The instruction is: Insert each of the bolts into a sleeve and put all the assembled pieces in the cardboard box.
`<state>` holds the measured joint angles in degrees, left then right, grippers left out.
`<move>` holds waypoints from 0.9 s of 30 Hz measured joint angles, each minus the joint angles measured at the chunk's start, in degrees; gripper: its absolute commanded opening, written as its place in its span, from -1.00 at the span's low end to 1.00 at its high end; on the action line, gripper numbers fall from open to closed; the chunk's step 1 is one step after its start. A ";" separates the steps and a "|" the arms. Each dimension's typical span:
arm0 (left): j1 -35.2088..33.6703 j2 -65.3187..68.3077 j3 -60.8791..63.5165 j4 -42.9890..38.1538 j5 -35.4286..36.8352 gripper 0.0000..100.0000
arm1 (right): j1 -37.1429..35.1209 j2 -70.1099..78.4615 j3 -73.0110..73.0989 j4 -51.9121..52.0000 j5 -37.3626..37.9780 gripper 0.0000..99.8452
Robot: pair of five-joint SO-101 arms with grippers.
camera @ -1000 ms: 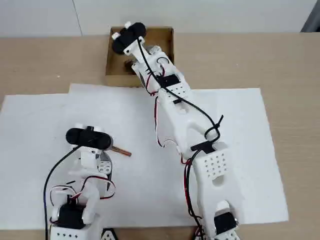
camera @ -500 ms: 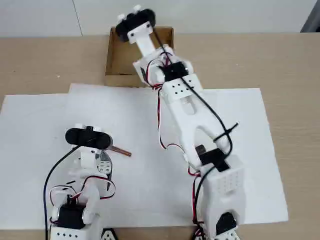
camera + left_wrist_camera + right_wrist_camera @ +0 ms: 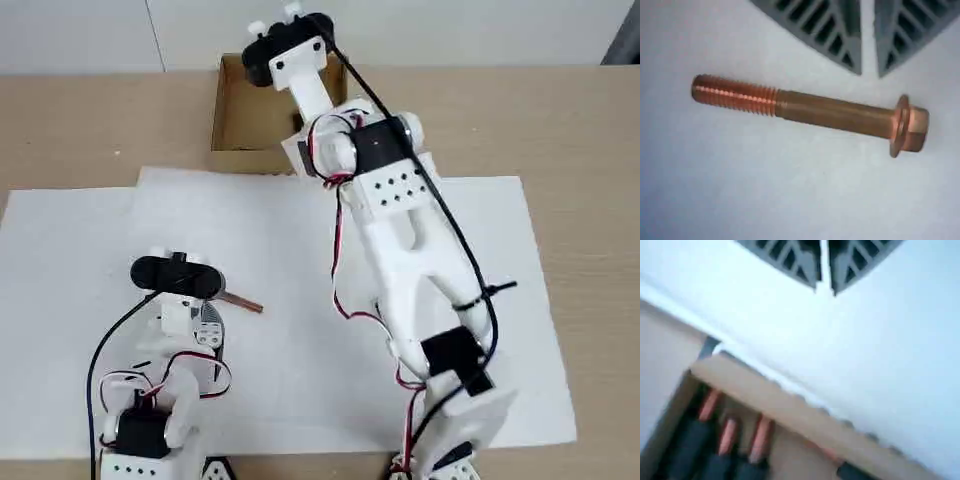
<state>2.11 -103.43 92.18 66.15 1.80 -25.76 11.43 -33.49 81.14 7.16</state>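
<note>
A copper bolt [image 3: 810, 110] lies flat on the white paper, just off the tips of my left gripper [image 3: 870, 72], which is shut and holds nothing. From above, the bolt [image 3: 243, 302] pokes out to the right of the left arm [image 3: 180, 300]. My right gripper [image 3: 825, 289] is shut and empty, raised above the near edge of the cardboard box [image 3: 790, 410]. Inside the box lie four copper bolts in dark sleeves [image 3: 725, 440]. In the high view the right arm [image 3: 300, 70] stretches over the box [image 3: 228, 120].
A large white paper sheet [image 3: 100, 250] covers the middle of the wooden table [image 3: 560, 120]. The box sits just beyond the paper's far edge. The right arm's long body crosses the paper diagonally, with loose cables along it.
The right arm has lifted out of the box and swung back and to the right. The left arm and the bolt have stayed put.
</note>
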 measured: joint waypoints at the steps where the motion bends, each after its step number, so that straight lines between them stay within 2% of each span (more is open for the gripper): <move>1: 0.00 0.00 0.00 0.00 0.00 -0.99 | 0.00 -0.79 0.00 1.67 -1.05 -0.99; 8: 0.00 0.00 0.00 0.00 0.00 -0.99 | 0.09 -5.36 0.00 12.75 -9.76 -0.99; 16: 0.00 0.00 0.00 0.00 0.00 -0.99 | 0.00 -12.57 1.49 14.59 -13.27 -0.99; 27: 0.00 0.00 0.00 0.00 0.00 -0.99 | 0.09 -31.56 23.82 14.68 -19.52 -0.99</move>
<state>2.11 -103.43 92.18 66.15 1.80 -25.67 -20.13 -9.67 95.82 -12.35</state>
